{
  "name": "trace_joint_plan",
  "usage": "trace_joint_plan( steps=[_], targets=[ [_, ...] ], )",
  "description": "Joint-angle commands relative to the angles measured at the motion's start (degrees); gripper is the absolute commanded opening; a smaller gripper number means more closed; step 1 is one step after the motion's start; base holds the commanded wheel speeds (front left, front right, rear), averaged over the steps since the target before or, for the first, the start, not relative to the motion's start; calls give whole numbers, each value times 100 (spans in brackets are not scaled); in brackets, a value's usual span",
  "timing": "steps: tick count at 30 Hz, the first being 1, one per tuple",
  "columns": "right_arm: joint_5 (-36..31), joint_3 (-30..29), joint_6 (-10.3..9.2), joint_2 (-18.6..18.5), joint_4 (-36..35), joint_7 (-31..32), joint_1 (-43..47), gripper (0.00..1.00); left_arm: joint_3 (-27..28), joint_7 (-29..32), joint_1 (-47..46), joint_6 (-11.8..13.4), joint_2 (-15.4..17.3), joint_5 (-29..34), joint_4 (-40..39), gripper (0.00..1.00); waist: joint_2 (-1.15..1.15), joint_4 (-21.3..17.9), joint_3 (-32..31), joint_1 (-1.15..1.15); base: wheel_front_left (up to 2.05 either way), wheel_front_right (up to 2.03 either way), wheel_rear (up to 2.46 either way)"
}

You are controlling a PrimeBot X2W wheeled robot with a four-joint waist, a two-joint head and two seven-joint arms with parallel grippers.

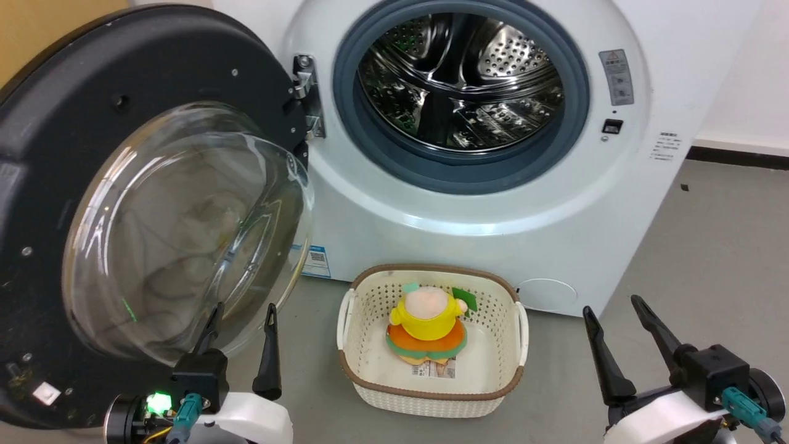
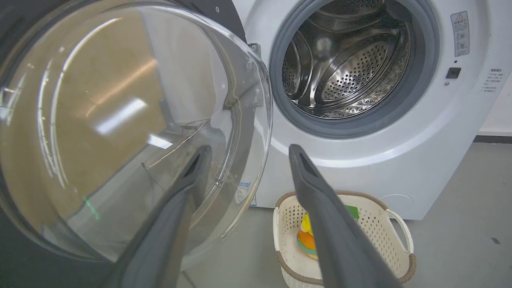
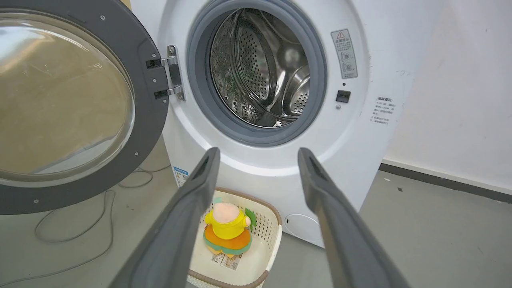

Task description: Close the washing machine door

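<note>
— While the washing machine door (image 1: 123,123) is swung wide open, left of the drum (image 1: 459,80), is anything gripped?
— Nothing: the left gripper (image 1: 244,306) and the right gripper (image 1: 612,304) are held spread apart.

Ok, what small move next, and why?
Probably ease the left gripper leftward toward the free rim of the washing machine door. The door stands wide open, inner glass facing us, hinged at its right; the gripper is open by the glass, so it must hook the rim to swing it shut.
</note>
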Motion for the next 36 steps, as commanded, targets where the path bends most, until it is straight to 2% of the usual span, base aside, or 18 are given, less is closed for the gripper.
trace_joint_plan(
  steps=[1,36],
  targets=[
    [43,24,2,-53,-22,-68,86,100,-22,-57,3,43,41,-24,-2,100,0,64,-2,0,0,0,0],
    [442,381,3,-310,-58,-487,105,100,-273,-477,72,390,124,-66,-82,100,0,1215,-38,0,0,0,0]
  ],
)
